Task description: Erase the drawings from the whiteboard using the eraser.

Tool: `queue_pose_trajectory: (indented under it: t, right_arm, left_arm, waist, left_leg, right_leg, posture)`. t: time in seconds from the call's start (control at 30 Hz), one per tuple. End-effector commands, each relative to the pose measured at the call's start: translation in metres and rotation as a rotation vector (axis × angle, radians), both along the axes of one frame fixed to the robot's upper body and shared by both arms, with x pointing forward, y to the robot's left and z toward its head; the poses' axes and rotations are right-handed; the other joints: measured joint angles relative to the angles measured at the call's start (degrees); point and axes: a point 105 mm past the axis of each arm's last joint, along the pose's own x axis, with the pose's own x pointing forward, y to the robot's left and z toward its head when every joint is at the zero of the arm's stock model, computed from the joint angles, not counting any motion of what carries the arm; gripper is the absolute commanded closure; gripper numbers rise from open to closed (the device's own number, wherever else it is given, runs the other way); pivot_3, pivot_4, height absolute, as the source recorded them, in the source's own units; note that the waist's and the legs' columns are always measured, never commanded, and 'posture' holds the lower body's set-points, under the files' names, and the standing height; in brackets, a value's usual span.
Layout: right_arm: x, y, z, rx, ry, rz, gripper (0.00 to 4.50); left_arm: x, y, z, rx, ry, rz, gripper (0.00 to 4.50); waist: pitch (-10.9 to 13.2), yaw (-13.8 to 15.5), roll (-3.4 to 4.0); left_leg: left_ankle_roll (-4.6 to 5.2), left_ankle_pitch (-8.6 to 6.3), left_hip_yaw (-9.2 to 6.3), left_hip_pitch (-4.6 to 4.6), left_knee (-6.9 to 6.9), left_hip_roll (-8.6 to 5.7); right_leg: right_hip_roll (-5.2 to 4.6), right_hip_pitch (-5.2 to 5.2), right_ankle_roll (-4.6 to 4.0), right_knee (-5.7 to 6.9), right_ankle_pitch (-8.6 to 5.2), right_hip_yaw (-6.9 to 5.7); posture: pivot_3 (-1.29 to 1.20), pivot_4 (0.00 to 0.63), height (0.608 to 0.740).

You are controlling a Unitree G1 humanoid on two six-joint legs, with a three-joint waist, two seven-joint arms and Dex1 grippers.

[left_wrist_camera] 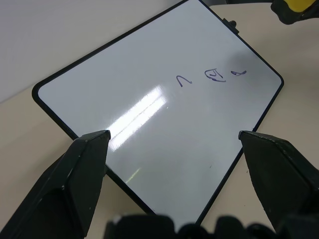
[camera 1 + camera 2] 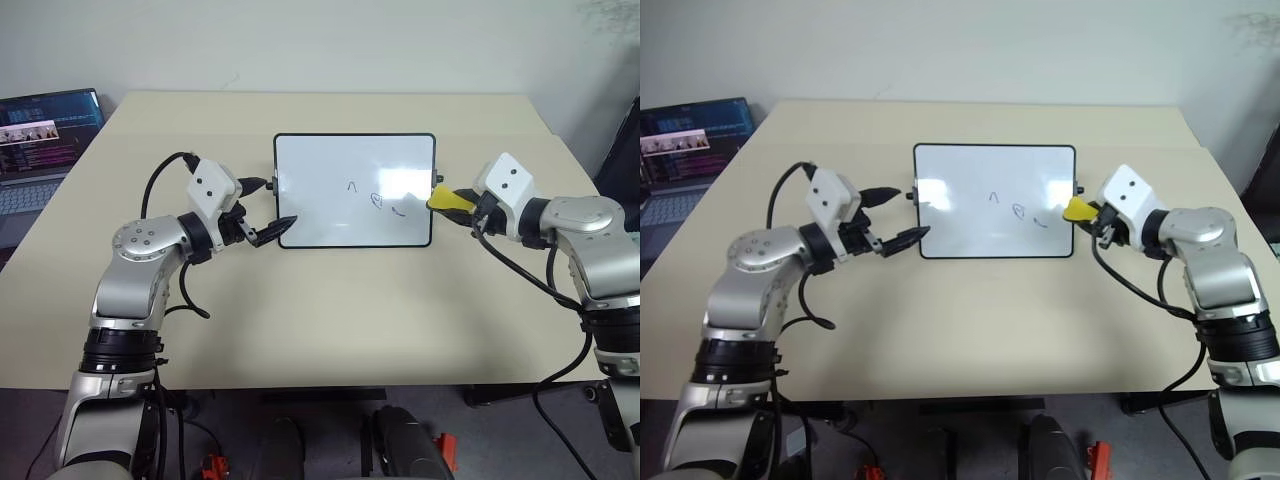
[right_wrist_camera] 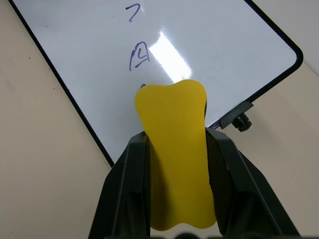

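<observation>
– Can you read any writing from here?
– No real words. The whiteboard (image 2: 330, 200) carries only blue drawings (image 2: 376, 198), without letters. The laptop screen (image 2: 45, 130), left of the whiteboard, shows text too small to read.

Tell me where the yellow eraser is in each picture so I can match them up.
Left eye view: eraser at the board's right edge, in the right claw.
Right eye view: eraser at that same right edge.
Left wrist view: a yellow bit in the top right corner.
Right wrist view: eraser in the centre, between the black fingers.
Shared landmark: the blue drawings on the whiteboard.
</observation>
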Motion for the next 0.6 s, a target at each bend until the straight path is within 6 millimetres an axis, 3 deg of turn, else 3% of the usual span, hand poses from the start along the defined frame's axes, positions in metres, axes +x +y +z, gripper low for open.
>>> queue_pose_trajectory:
  t: [0.03,0.17,0.33,0.47,0.6]
  right_arm:
    - [0.001,0.007,0.03,0.059,-0.113,0.007,3.34]
    - [0.007,0.025,0.042,0.172,-0.161,0.019,3.34]
    - [0.027,0.068,0.039,0.323,-0.179,-0.009,3.34]
    - [0.044,0.096,0.028,0.346,-0.187,-0.064,3.34]
    - [0.062,0.112,0.015,0.246,-0.202,-0.127,3.34]
  left_arm:
    - [-0.002,-0.006,0.013,-0.001,-0.055,-0.029,0.0]
    - [0.001,-0.008,0.007,0.015,-0.05,-0.021,0.0]
    - [0.009,-0.023,-0.006,-0.013,-0.062,-0.01,0.0]
    - [0.008,-0.036,-0.013,-0.021,-0.051,-0.044,0.0]
    - [0.007,-0.044,-0.015,-0.03,-0.043,-0.068,0.0]
  waist:
    - [0.0,-0.03,0.0]
    - [0.0,-0.19,0.0]
    - [-0.02,-0.08,-0.02]
    - [-0.01,-0.06,-0.02]
    - [-0.01,-0.08,-0.01]
  left_leg:
    - [0.0,0.0,0.0,0.0,0.0,0.0]
    - [0.0,0.0,0.02,0.04,0.0,0.0]
    - [0.0,0.0,0.01,0.14,0.02,0.0]
    - [-0.01,0.0,0.01,0.13,0.02,0.0]
    - [0.0,0.0,0.0,0.14,0.01,0.0]
  right_leg:
    - [0.0,0.0,-0.01,0.0,0.0,0.0]
    - [0.0,0.0,-0.03,0.07,0.02,0.03]
    - [0.0,0.13,-0.27,0.07,0.16,0.02]
    - [0.0,0.12,-0.28,0.09,0.17,0.02]
    - [0.0,0.11,-0.29,0.1,0.18,0.01]
  posture:
    - [0.0,0.15,0.74]
    - [0.0,0.15,0.74]
    - [0.0,0.15,0.74]
    - [0.0,0.15,0.74]
    - [0.0,0.15,0.74]
